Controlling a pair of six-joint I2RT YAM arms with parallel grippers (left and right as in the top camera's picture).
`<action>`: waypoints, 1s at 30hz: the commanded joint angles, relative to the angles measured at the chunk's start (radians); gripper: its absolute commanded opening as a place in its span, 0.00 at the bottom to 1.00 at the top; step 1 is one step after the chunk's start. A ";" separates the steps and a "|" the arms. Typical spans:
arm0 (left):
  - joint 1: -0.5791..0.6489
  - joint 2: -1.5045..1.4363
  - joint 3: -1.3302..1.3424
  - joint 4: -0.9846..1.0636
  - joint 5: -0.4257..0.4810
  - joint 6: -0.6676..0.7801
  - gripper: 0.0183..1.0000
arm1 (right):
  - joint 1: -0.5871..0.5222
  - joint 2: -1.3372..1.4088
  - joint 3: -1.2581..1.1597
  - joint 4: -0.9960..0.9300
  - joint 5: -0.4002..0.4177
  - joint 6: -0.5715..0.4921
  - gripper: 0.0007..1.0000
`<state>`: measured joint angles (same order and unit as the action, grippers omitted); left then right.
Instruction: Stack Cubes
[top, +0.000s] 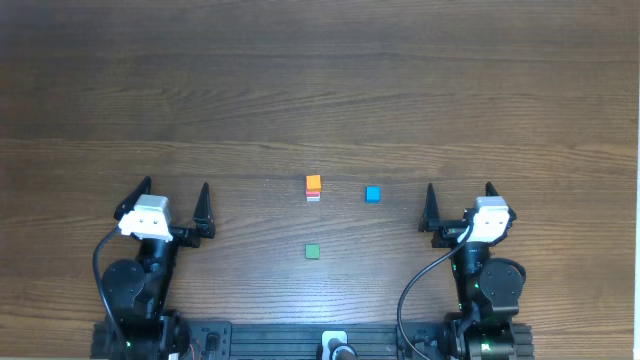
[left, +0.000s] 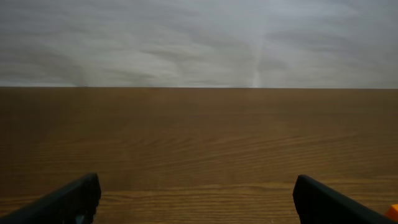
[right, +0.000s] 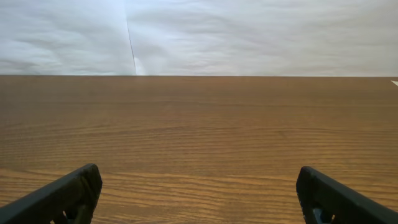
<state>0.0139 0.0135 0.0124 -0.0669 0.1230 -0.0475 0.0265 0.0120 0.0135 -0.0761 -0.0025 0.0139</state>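
Judging the blue cube (top: 373, 194) light and rigid, we pinch opposite faces; left gripper (top: 176, 186) and right gripper (top: 459, 188) gape empty.

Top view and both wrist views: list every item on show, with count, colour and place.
orange cube: one, orange, mid-table, sitting on the red cube
red cube: one, red, beneath the orange cube, only its edge showing
blue cube: one, blue, right of the stack, apart from it
green cube: one, green, nearer the arm bases than the stack, alone
table: one, brown wood, under everything
backdrop: one, white, beyond the table's far edge
left pincer: one, black fingers, open, at the table's left, holding nothing
right pincer: one, black fingers, open, at the table's right, holding nothing
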 joint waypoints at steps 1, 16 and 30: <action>0.006 -0.011 -0.006 -0.001 -0.008 0.014 1.00 | -0.006 -0.007 -0.008 0.002 -0.012 -0.008 0.99; 0.006 -0.011 -0.006 -0.001 -0.008 0.014 1.00 | -0.005 0.188 0.217 -0.035 -0.262 0.375 0.99; 0.006 -0.011 -0.006 -0.001 -0.008 0.014 1.00 | 0.187 0.706 0.672 -0.441 -0.528 0.326 0.99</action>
<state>0.0139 0.0124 0.0124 -0.0673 0.1230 -0.0475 0.1520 0.6506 0.6151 -0.4808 -0.4877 0.3408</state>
